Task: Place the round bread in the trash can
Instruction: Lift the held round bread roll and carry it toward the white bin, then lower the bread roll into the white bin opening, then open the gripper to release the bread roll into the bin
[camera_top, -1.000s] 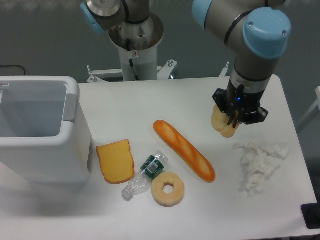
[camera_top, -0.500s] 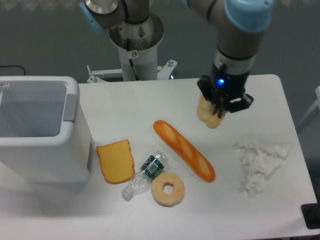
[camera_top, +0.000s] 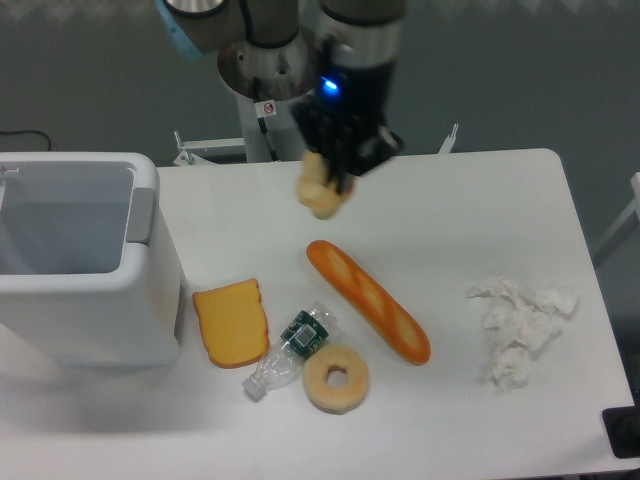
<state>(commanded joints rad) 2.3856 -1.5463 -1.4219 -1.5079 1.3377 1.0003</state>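
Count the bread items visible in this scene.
4: the round bread held in the gripper, the baguette mid-table, the ring-shaped bread at front, the toast slice beside the trash can.

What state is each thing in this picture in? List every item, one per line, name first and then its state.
gripper: shut on the round bread, above the table
round bread: held, off the table
trash can: upright, open at the top
baguette: lying flat
bread slice: lying flat
ring-shaped bread: lying flat
plastic bottle: on its side, crushed
tissue: crumpled
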